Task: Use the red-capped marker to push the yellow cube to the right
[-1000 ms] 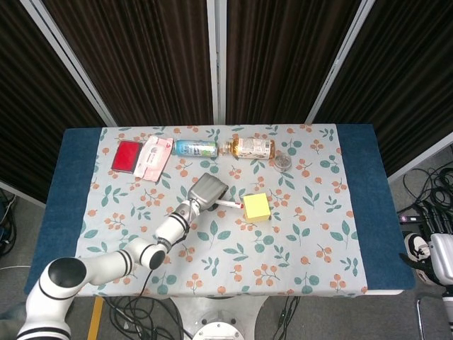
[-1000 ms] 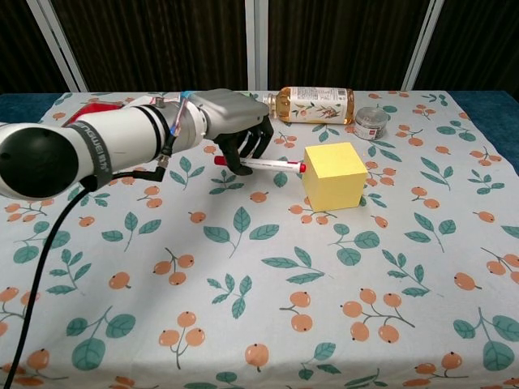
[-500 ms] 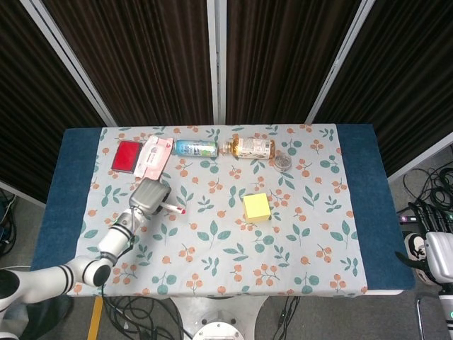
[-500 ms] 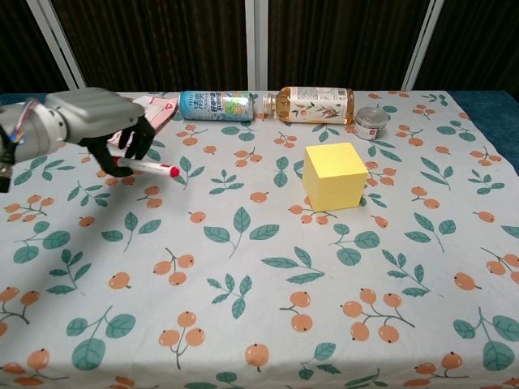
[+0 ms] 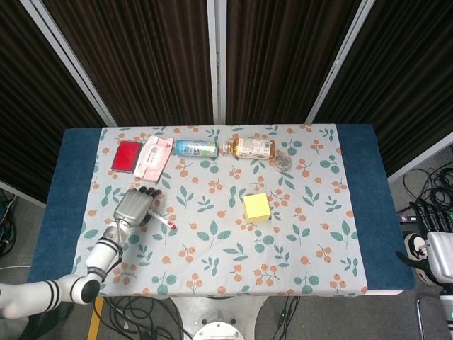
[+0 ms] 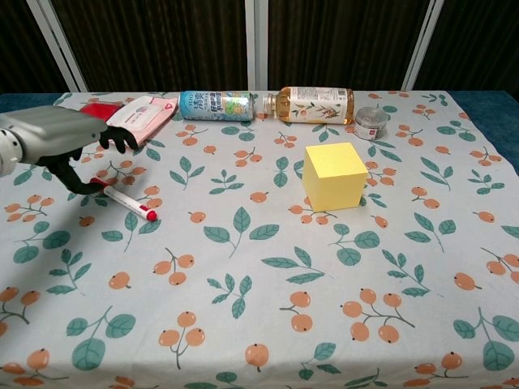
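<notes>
Floral cloth covers the table (image 5: 311, 241), where the left robot hand (image 6: 50, 139), fingers spread, hovers over the released red-capped marker (image 6: 130, 203), well left of the yellow cube (image 6: 334, 175); a careless regrasp could roll it away.

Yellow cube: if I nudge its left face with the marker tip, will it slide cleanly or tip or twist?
The yellow cube sits flat on the patterned tablecloth and looks as wide as tall, so it probably slides rather than tips if pushed low. The cloth may drag or bunch. An off-centre push would likely twist it. The marker in the left hand is thin, so its tip may slip.
</notes>
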